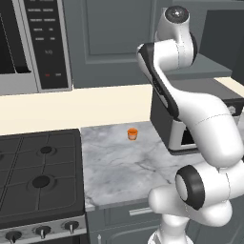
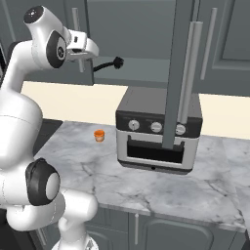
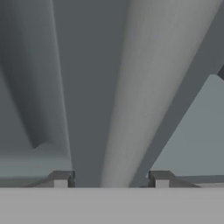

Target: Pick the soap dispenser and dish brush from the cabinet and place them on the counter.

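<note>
Grey metal handle (image 3: 131,96) of the cabinet (image 2: 132,29) runs between the half-wide jaws of the gripper (image 3: 111,179), untouched, presumably for pulling that door. Right of the handle, a dark stick, likely the dish brush (image 2: 111,63), lies inside. Below the handle, the counter (image 2: 161,190) carries an orange cup (image 2: 99,135) and a toaster oven (image 2: 157,134).

Lighting even and diffuse, source not discernible. Rendered frames sharp, no glare or edge distortion. Faint soft shading beneath the toaster oven (image 2: 158,134) on the table (image 2: 195,180). Hand view dim, grey, low in contrast; handle (image 3: 153,87) soft-edged, darker toward 3 o'clock.
</note>
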